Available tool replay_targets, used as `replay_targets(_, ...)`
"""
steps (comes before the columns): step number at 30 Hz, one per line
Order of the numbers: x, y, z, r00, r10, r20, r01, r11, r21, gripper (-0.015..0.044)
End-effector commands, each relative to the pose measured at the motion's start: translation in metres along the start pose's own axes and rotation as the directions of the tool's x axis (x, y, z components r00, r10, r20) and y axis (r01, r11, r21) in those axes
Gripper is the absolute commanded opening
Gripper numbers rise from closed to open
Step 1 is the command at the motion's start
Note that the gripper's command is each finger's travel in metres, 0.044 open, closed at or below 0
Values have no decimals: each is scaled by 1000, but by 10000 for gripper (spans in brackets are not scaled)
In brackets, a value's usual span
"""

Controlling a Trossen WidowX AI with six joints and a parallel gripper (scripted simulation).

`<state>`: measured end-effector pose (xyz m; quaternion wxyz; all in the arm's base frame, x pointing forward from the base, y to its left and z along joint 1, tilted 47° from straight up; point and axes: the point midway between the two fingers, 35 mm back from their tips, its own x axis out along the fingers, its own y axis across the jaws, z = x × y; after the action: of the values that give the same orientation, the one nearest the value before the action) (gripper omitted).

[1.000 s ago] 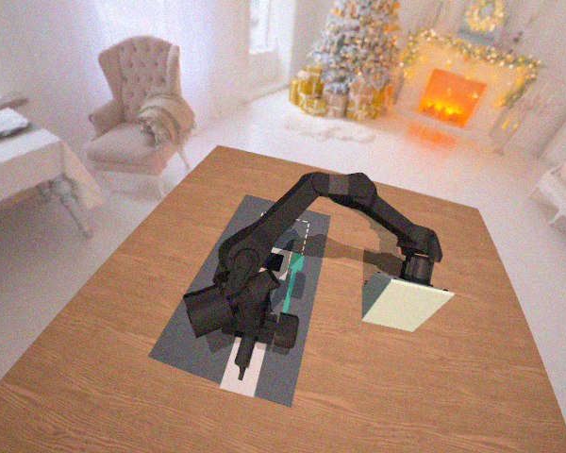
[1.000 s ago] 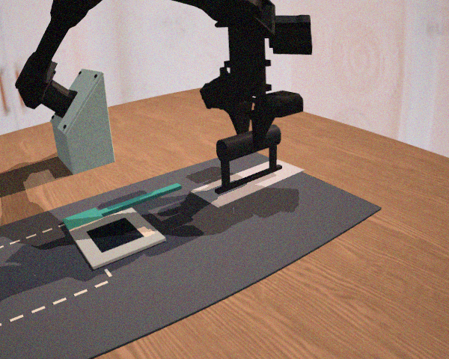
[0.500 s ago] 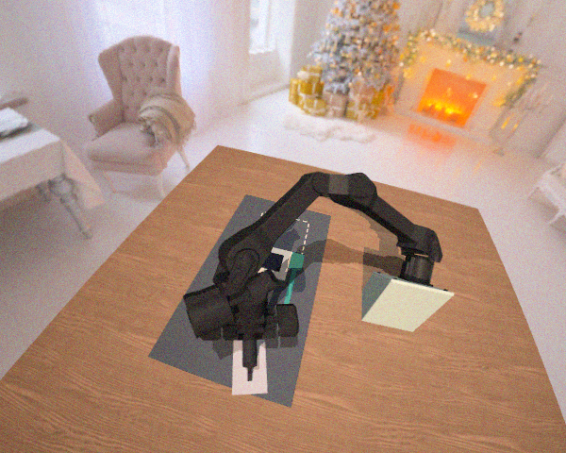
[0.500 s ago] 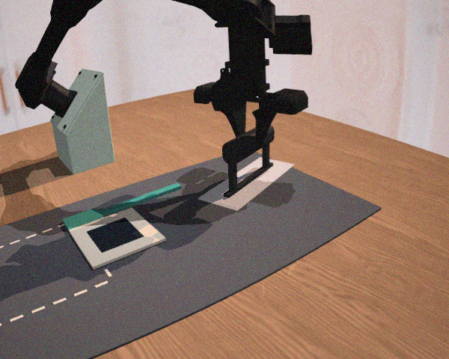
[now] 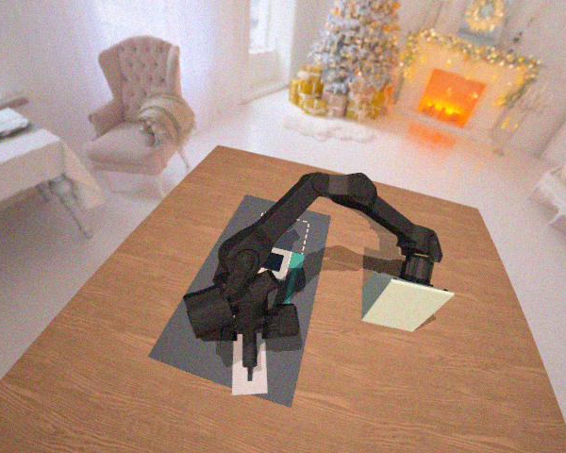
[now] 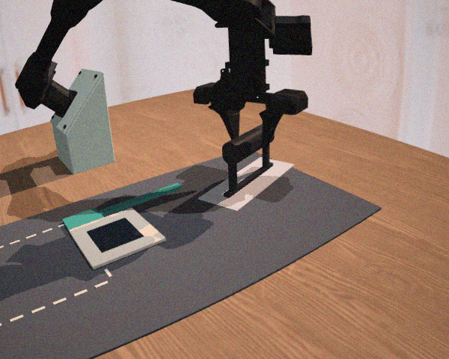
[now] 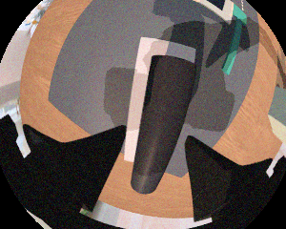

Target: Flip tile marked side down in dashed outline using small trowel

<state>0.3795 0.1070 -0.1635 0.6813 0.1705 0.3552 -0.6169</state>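
Note:
The trowel has a dark round handle (image 6: 245, 144) (image 5: 250, 348) (image 7: 162, 114) on two posts over a flat white blade (image 6: 255, 179) (image 5: 249, 382) (image 7: 137, 83). The blade lies flat on the grey mat (image 6: 255, 239) (image 5: 186, 341). My gripper (image 6: 251, 133) (image 7: 156, 135) is open, with a finger on each side of the handle. The tile (image 6: 101, 256) (image 5: 286, 266) lies flat, its dark marked side up, at the end of the dashed outline (image 6: 58, 300) (image 5: 305, 234). The arm hides part of the tile in the top view.
A teal strip (image 6: 139, 199) (image 5: 292, 273) (image 7: 234, 45) lies on the mat along the tile's far edge, pointing toward the trowel. The arm's pale green base block (image 6: 85, 127) (image 5: 405, 302) stands on the wooden table beside the mat.

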Motion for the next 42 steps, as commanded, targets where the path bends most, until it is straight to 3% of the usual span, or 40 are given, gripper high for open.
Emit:
replay_targets(1,0,0,0,1000,-1,3,1,1000,-8,270)
replay_targets(9,-2,0,0,1000,-1,3,1,1000,-8,270)
replay_targets(13,-43,-3,0,1000,-2,2,2,1000,-9,270)
replay_targets(19,-45,-3,0,1000,-2,2,2,1000,-8,270)
replay_targets(20,-49,-2,-1,1000,14,3,-14,1000,-16,296)
replay_targets(23,-56,-2,-1,1000,15,3,-14,1000,-20,300)
replay_targets(42,-45,9,-18,989,138,-48,-145,901,-408,300)
